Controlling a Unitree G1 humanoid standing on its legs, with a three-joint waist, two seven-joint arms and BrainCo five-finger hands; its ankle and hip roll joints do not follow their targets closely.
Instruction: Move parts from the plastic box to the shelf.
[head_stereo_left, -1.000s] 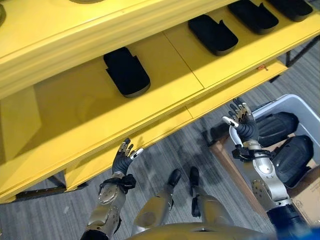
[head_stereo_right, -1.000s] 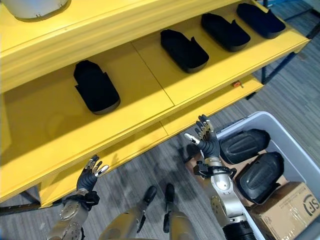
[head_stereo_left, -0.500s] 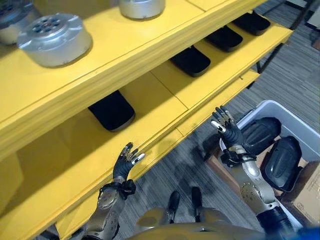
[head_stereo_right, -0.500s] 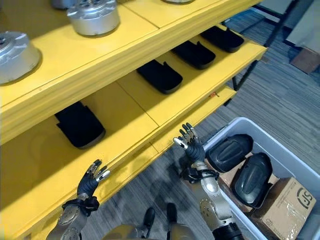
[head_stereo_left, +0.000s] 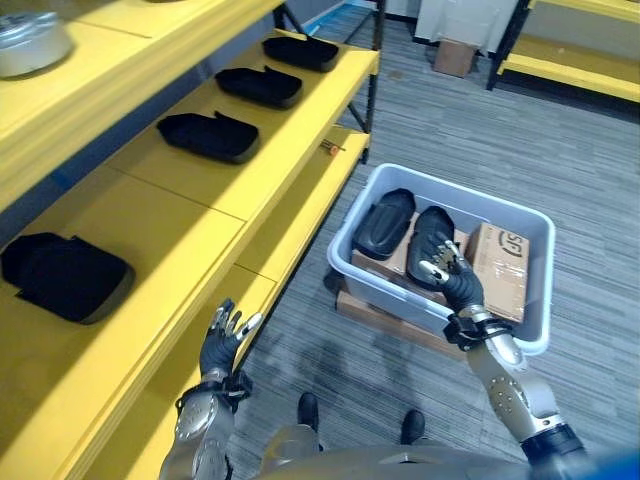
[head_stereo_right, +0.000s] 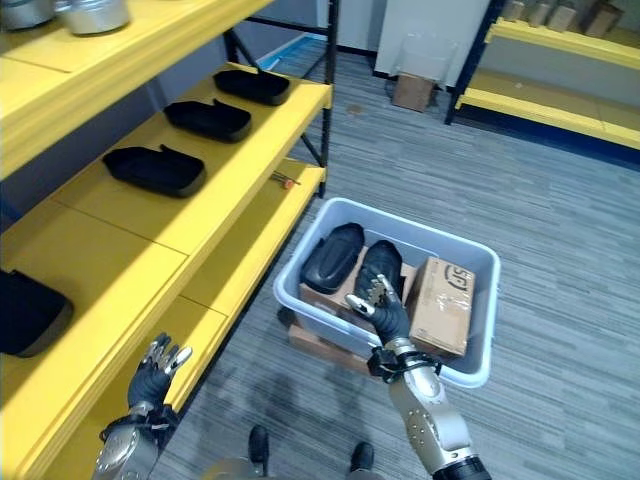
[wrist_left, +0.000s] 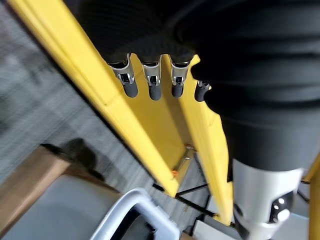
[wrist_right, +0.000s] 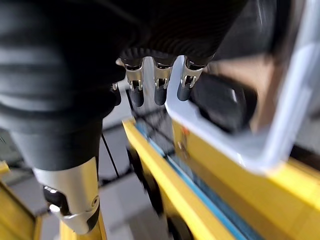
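Observation:
A grey plastic box (head_stereo_left: 455, 183) stands on the floor to the right of the yellow shelf (head_stereo_left: 190, 215). Inside it lie two black parts (head_stereo_left: 385, 222) (head_stereo_left: 430, 228) side by side, with a cardboard box (head_stereo_left: 500, 255) to their right. My right hand (head_stereo_left: 452, 283) is open, fingers spread, above the box's near rim by the right-hand black part; its fingers (wrist_right: 157, 80) hold nothing. My left hand (head_stereo_left: 222, 340) is open and empty beside the lower shelf's front edge, fingers (wrist_left: 150, 85) straight. Several black parts (head_stereo_left: 65, 275) (head_stereo_left: 210, 137) lie on the middle shelf.
The box rests on a flat brown base (head_stereo_left: 375, 312). A silver round part (head_stereo_left: 30, 42) sits on the upper shelf. Another yellow rack (head_stereo_left: 585, 70) and a small carton (head_stereo_left: 455, 57) stand far back across grey carpet (head_stereo_left: 460, 130).
The camera has swung away from the shelf towards the floor, so the whole box now shows. Both hands stay open and empty; the right hand now sits over the box's near rim.

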